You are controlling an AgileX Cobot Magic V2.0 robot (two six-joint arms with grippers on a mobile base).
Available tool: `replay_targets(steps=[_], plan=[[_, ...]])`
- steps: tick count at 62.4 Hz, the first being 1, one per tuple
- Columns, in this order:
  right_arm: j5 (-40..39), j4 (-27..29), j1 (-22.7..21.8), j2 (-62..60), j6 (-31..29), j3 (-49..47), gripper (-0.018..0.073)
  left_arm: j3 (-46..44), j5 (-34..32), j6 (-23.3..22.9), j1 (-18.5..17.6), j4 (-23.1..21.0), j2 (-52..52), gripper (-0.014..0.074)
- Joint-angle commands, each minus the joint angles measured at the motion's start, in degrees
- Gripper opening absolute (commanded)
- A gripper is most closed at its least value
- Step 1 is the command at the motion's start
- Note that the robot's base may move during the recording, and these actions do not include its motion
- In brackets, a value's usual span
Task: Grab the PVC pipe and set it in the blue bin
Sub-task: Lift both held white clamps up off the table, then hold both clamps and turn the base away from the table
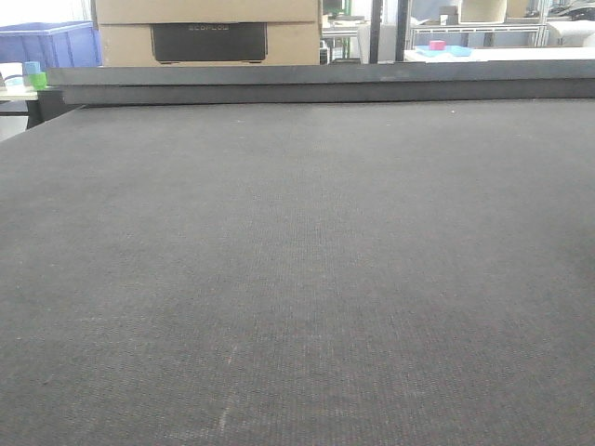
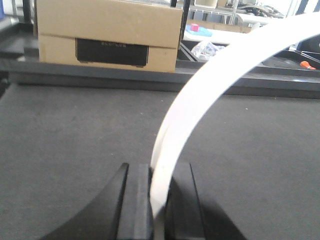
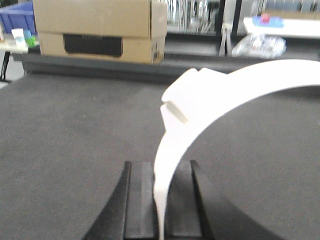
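Front: dark worktop (image 1: 297, 279), with a box (image 1: 209, 32) and blue bin (image 1: 46, 45) beyond its far edge.

Left wrist: left gripper (image 2: 156, 172) jaws stand narrow around a white band (image 2: 200, 90) arcing up and right; grip unclear.

Right wrist: right gripper (image 3: 160, 170) likewise.

Pipe's place: cannot tell.

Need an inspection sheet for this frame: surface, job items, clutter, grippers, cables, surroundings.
Surface: dark grey mat, flat, faint scuffs.
Job's things: blue bin beyond the far left corner, off the mat; white curved strip and notched white strip, possibly PVC pipe, in the grippers.
Clutter: nothing seen on the mat.
Grippers: left gripper, fingers shut on the white curved strip; right gripper, fingers shut on the notched white strip.
Cables: nothing seen.
Surroundings: cardboard box behind the far edge, small cups at left.
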Motion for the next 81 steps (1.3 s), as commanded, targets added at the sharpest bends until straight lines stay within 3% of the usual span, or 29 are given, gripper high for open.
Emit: replay_targets(steps=[1, 18, 81], plan=[[-3.09, -1.59, -0.07, -2.9, -0.35, 2.21, -0.0168, 1.63, -1.42, -0.4, -0.33, 0.65, -2.45, -0.0111], [-3.22, -1.59, -0.07, -7.33, -0.35, 3.3, -0.0168, 9.02, -10.41, -0.4, -0.33, 0.65, -9.8, -0.0111], [-2.73, -1.48, -0.07, -7.42, -0.35, 3.3, -0.0168, 9.16, -10.4, -0.4, -0.33, 0.65, -11.59, -0.0111]])
